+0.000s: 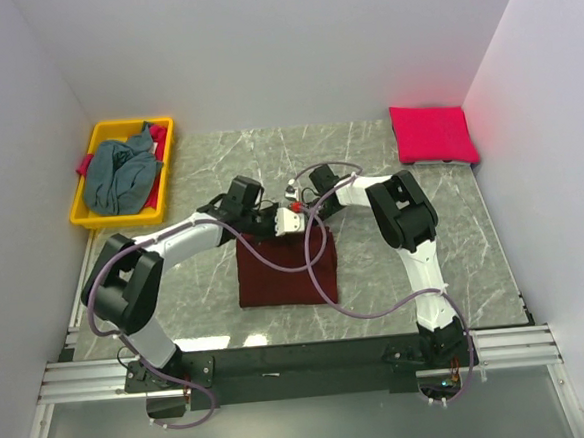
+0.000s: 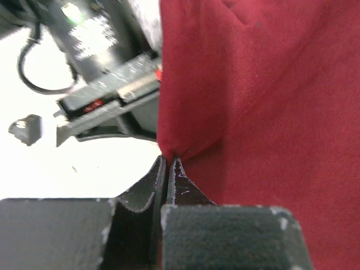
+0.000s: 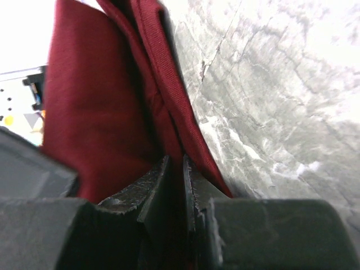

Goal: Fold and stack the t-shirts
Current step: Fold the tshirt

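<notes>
Maroon t-shirt (image 1: 286, 275), soft knit, folded rectangle, mid veined-grey tabletop (image 1: 444, 238); at its 12 o'clock edge left end effector (image 2: 169, 163) pinched on cloth corner; right end effector (image 3: 175, 163) clamped on stitched hem

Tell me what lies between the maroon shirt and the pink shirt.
In the top view, only the right arm crosses the bare table between maroon shirt and pink shirt.

Left arm (image 1: 183, 233), right arm (image 1: 402, 211) flank maroon t-shirt (image 1: 281, 280); near edge open.

Top view evenly bright, soft shadows; wrist views blur the maroon t-shirt (image 2: 259, 124), backgrounds seemingly overexposed.
</notes>
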You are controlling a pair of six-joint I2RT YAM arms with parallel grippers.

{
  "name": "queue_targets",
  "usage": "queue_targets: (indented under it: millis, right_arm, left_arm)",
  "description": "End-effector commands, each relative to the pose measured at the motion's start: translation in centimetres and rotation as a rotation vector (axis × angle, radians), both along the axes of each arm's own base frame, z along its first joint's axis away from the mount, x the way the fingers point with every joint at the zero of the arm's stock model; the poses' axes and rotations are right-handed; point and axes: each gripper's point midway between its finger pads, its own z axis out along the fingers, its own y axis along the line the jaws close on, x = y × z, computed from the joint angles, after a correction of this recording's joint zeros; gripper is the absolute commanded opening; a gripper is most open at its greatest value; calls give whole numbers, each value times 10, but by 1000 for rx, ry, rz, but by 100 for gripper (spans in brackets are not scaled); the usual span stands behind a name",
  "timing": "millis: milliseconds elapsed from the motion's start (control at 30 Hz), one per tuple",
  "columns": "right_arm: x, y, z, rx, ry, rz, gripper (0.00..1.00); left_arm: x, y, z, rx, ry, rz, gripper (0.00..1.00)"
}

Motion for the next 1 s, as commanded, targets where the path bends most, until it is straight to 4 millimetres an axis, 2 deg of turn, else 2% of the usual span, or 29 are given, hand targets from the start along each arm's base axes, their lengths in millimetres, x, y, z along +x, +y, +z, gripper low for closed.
queue_targets:
  millis: [0, 233, 400, 467, 600, 667, 733, 767, 800, 833, 867, 900, 933, 967]
  right_arm:
    - [17, -3, 6, -86, -136, -3, 24]
    - [21, -7, 23, -129, -207, 1, 29]
    - [41, -10, 40, -182, -331, -18, 35]
    - [52, -11, 58, -183, -391, -32, 39]
    - [69, -15, 77, -207, -470, -58, 48]
    - [79, -21, 86, -213, -492, -83, 58]
    - [84, -27, 92, -211, -493, -100, 69]
    - [92, -36, 100, -208, -500, -127, 69]
    - [94, -44, 104, -212, -492, -141, 70]
    - [95, -50, 110, -194, -488, -152, 71]
    - [96, -67, 117, -191, -485, -188, 72]
    - [95, -76, 120, -190, -505, -186, 72]
    - [95, -84, 123, -192, -508, -198, 72]
    - [90, -93, 131, -189, -518, -208, 72]
  left_arm:
    - [7, 1, 5, 5, -111, -10, 1]
    - [1, 9, -11, 50, -190, -14, 1]
    - [-4, 4, -9, 45, -259, -39, 1]
    - [-7, 6, -13, 61, -276, -50, 1]
    - [-5, 6, -15, 73, -309, -48, 1]
    - [0, 7, -15, 81, -315, -27, 2]
    - [6, 4, -12, 74, -299, 5, 11]
    - [10, 3, -10, 71, -286, 27, 14]
    - [12, 10, -13, 78, -228, 75, 23]
    - [24, 6, 3, 48, -212, 104, 27]
    - [29, 8, 10, 23, -163, 124, 32]
    - [32, 16, 18, -38, -57, 155, 39]
    - [38, 16, 39, -78, 4, 166, 43]
    - [41, 21, 51, -114, 51, 189, 47]
